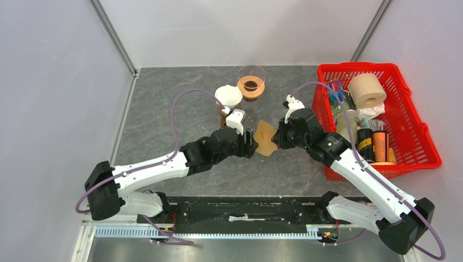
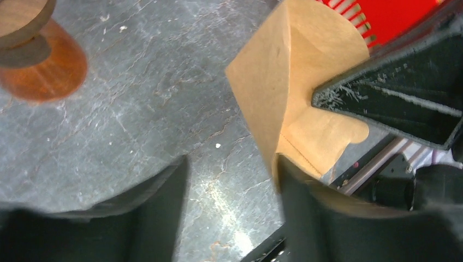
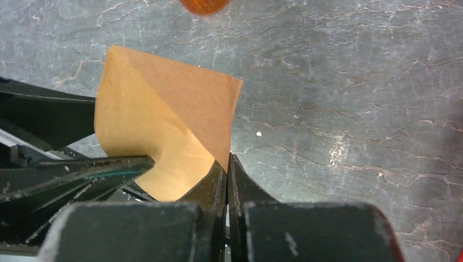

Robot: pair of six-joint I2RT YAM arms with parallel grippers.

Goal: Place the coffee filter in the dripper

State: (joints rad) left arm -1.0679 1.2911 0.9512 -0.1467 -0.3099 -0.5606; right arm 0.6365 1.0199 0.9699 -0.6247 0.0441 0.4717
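Observation:
The brown paper coffee filter (image 1: 266, 138) hangs above the table between my two grippers. My right gripper (image 1: 277, 137) is shut on its edge; in the right wrist view the closed gripper (image 3: 228, 161) pinches the filter (image 3: 158, 125). My left gripper (image 1: 252, 146) is open. In the left wrist view the gripper (image 2: 232, 164) is spread wide, with the filter (image 2: 295, 82) resting against its right finger (image 2: 311, 207). The white cone dripper (image 1: 228, 96) stands on a brown base at the back, left of the filter.
A clear glass with an orange-brown bottom (image 1: 251, 83) stands next to the dripper. A red basket (image 1: 415, 128) at the right holds a paper roll (image 1: 367, 90), bottles and other items. An orange glass piece (image 2: 46, 68) shows in the left wrist view.

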